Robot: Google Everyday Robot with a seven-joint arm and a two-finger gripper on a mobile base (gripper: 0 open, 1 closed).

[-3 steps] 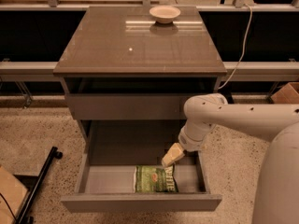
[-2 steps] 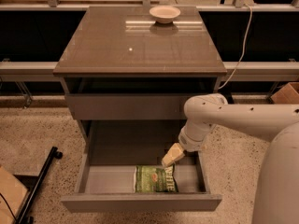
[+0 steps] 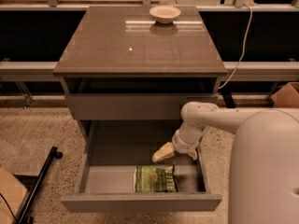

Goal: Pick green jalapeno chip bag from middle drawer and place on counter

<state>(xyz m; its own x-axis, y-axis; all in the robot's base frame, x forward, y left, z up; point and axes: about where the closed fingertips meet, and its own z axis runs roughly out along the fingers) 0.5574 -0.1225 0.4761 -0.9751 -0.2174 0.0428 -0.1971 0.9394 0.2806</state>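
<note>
The green jalapeno chip bag (image 3: 155, 178) lies flat at the front of the open middle drawer (image 3: 140, 202), a little right of centre. My gripper (image 3: 174, 157) hangs inside the drawer just above and behind the bag. Its tan fingers (image 3: 162, 152) are spread and hold nothing. The white arm (image 3: 205, 118) reaches in from the right. The counter (image 3: 117, 45) is the glossy grey-brown top slab with a white speck.
A shallow beige bowl (image 3: 164, 14) stands at the back of the counter. The upper drawer (image 3: 126, 106) is closed. A black stand leg (image 3: 39, 183) lies on the floor at the left. A white cable (image 3: 240, 45) hangs at the right. My white upper arm fills the lower right.
My gripper and forearm have shifted slightly left over the drawer. The bag has not moved.
</note>
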